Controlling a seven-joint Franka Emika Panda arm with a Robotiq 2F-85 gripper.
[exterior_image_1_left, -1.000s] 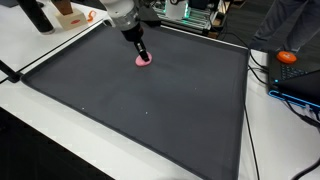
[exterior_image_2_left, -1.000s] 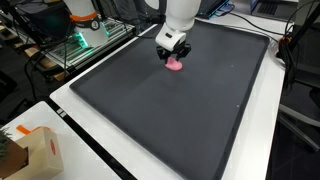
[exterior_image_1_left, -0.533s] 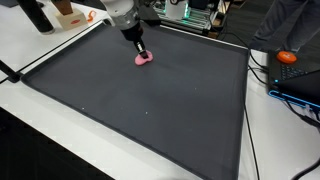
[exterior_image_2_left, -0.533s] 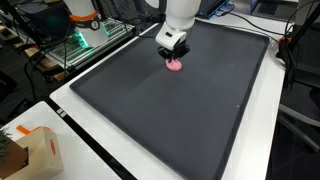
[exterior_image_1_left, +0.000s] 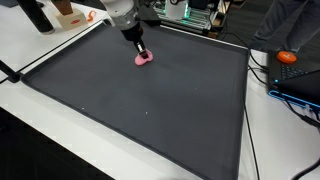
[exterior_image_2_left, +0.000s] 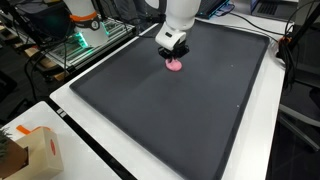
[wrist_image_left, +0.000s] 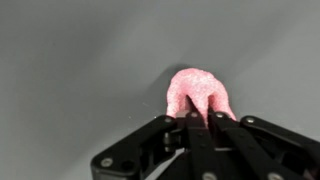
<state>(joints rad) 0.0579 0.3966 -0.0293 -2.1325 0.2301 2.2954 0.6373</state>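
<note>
- Pinching the pink lump (wrist_image_left: 197, 92), the gripper (wrist_image_left: 200, 118) stands closed on its nearer end.
- Lump rests on the dark mat (exterior_image_1_left: 150, 110), toward the mat's edge nearest the arm.
- Grasping seems the step in hand; a lift would call for a firm, straight pull.

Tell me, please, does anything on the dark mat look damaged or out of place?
Only the pink lump looks odd: it bulges unevenly where the shut pincer pinches it. The mat lies flat, and nothing seems spilled.
</note>
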